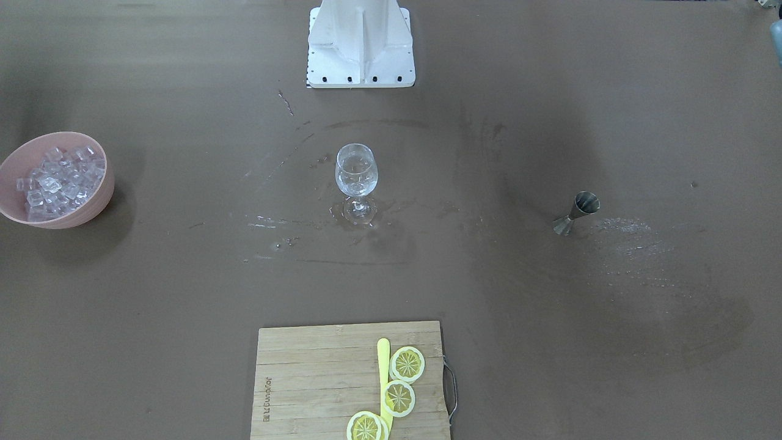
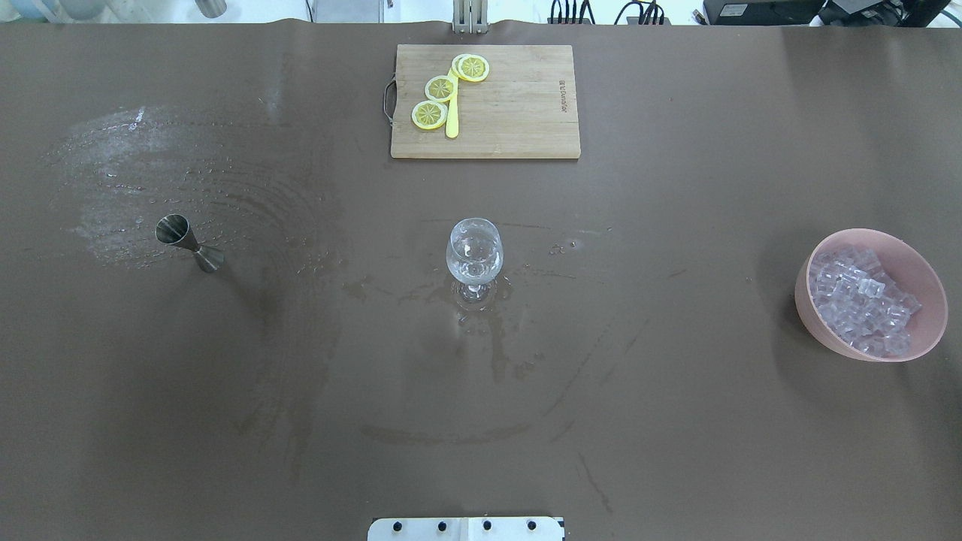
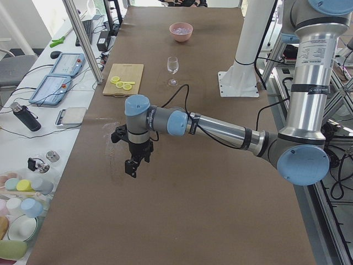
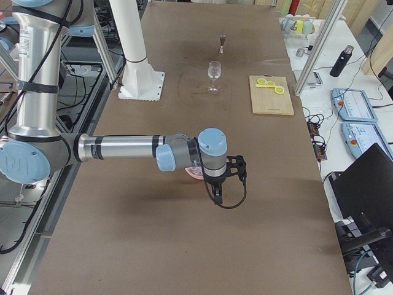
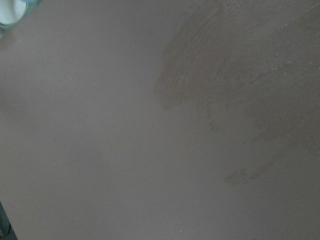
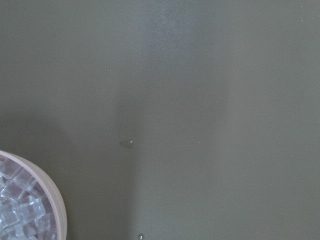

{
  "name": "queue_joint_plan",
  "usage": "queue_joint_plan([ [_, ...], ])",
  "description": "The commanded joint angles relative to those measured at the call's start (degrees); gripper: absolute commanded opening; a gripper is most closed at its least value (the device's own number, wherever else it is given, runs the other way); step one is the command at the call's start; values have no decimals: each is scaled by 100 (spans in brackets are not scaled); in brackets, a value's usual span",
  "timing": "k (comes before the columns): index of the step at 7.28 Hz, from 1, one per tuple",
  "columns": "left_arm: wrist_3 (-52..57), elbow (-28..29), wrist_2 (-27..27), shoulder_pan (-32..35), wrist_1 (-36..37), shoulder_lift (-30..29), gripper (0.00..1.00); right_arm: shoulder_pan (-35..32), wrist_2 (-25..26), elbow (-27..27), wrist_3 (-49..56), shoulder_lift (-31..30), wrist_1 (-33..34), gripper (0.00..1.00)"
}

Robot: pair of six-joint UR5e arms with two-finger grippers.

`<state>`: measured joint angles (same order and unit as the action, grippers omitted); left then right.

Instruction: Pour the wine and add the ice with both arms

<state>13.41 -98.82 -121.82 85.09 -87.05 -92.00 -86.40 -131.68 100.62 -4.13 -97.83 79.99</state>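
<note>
Both grippers show only in side views, so can't tell how far open they are, but both are empty. At the table's left end the left gripper [image 3: 131, 165] hangs above the surface. The right gripper [image 4: 216, 195] hangs just beside pink bowl [image 2: 808, 308] w/ ice [image 2: 860, 300] heaped inside, at the right end. The wine glass [image 2: 474, 252] is upright mid-table, well apart from the bowl.

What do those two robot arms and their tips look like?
Both the left arm and the right arm are silver-grey tubes with rounded joints capped in pale blue. The left end effector and right end effector are black, each trailing a looped black cable.
</note>
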Motion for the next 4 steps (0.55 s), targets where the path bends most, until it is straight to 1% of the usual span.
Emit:
queue_joint_plan([
  [1,-347,372,-1145,419,-1062,776,98,0,2,2,0,-8,-18,100],
  [2,-383,364,-1212,656,-1086,998,98,0,-6,11,-9,-8,-18,100],
  [3,-775,329,-1508,745,-1121,1043,98,0,2,28,-9,-8,-18,100],
  [4,-796,329,-1668,807,-1104,1044,98,0,-6,72,-61,35,-18,100],
])
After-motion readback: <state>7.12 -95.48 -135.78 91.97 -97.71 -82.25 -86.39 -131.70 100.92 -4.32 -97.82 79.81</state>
